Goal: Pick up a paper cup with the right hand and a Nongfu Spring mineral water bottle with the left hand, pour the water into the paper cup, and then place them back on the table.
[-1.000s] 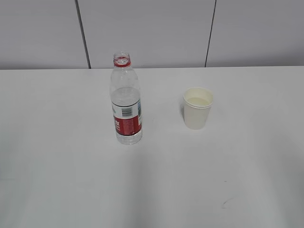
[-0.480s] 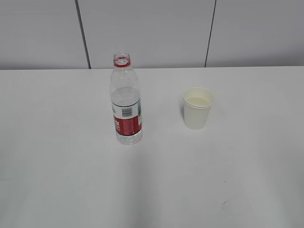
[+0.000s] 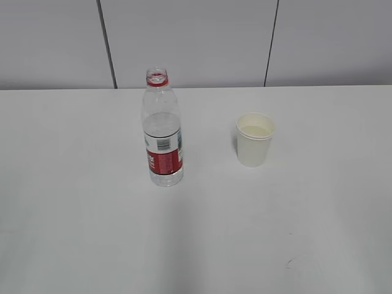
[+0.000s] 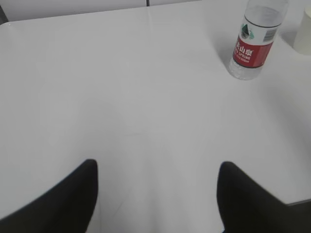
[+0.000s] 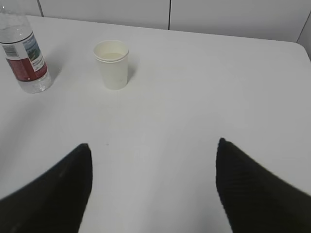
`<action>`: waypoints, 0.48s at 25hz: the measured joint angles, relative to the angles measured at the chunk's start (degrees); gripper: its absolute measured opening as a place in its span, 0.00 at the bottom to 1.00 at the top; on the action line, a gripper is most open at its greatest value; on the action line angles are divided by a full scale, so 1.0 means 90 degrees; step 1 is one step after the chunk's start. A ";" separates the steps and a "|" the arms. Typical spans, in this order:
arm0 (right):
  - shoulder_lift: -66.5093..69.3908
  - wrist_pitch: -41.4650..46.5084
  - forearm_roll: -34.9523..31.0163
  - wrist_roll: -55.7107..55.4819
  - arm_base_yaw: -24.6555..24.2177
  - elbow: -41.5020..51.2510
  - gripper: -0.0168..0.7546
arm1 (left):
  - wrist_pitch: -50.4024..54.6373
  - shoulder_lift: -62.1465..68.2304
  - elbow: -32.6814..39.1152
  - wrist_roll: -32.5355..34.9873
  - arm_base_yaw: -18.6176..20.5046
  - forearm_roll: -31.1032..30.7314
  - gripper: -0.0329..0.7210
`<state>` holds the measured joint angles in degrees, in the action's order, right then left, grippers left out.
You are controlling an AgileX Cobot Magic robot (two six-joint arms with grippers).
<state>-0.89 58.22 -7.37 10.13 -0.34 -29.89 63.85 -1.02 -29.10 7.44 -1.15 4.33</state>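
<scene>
The Nongfu Spring bottle (image 3: pixel 163 131) stands upright and capless on the white table (image 3: pixel 73 202), left of centre, with water in it up to about its shoulder. It also shows in the left wrist view (image 4: pixel 255 41) and the right wrist view (image 5: pixel 24 53). The paper cup (image 3: pixel 255 139) stands upright to its right, with liquid inside; it shows in the right wrist view (image 5: pixel 112 64) too. My left gripper (image 4: pixel 156 167) is open and empty, well short of the bottle. My right gripper (image 5: pixel 153 148) is open and empty, short of the cup. Neither arm shows in the exterior view.
A grey panelled wall (image 3: pixel 196 43) runs behind the table's far edge. A small dark scuff mark (image 3: pixel 289 263) lies on the table near the front right. The table's front edge shows at the corner of the left wrist view (image 4: pixel 299 201).
</scene>
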 joint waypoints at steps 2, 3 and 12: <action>0.0000 0.0177 0.0000 0.0000 0.0000 0.0000 0.79 | 0.0000 0.0000 0.0000 0.0000 0.0000 -0.0002 0.67; 0.0000 0.0314 0.0000 0.0000 0.0000 0.0000 0.79 | 0.0000 0.0000 0.0000 0.0000 0.0000 -0.0002 0.67; 0.0000 0.0954 0.0000 0.0000 0.0000 0.0091 0.79 | 0.0000 0.0000 0.0000 0.0000 0.0000 0.0009 0.66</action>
<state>-0.89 66.81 -7.37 10.13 -0.34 -29.07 63.85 -1.02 -29.10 7.44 -1.15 4.41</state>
